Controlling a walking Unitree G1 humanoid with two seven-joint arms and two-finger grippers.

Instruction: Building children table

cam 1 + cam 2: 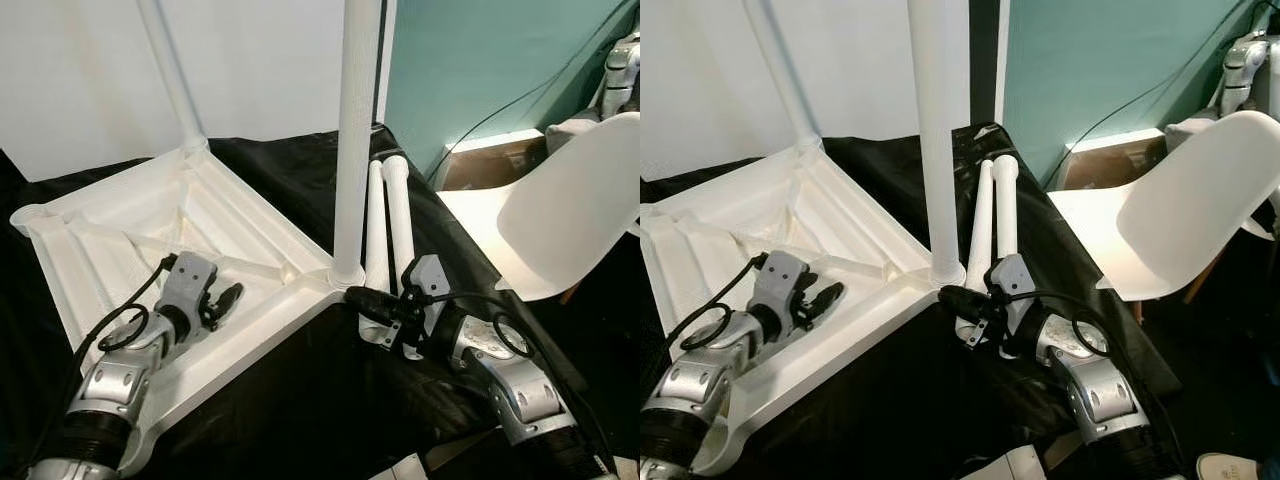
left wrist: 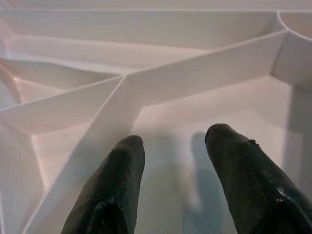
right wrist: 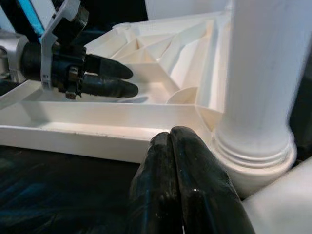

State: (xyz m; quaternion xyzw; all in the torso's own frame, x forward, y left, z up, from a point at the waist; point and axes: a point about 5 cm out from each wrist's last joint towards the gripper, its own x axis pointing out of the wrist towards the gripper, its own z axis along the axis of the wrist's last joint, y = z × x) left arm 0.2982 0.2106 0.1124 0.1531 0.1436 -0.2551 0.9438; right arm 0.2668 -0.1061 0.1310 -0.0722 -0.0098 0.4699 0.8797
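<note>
Your right gripper (image 1: 372,299), closed and empty at centre frame, could jar the upright leg (image 1: 355,140) loose; left gripper (image 1: 228,299) hangs open.

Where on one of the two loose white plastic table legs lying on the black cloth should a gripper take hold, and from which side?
Grip the nearer loose white plastic table leg around its round mid-shaft, coming from above. It lies flat on the black cloth tight beside its twin, so only the top and outer flank are free. The right gripper, jaws shut, is closest.
</note>
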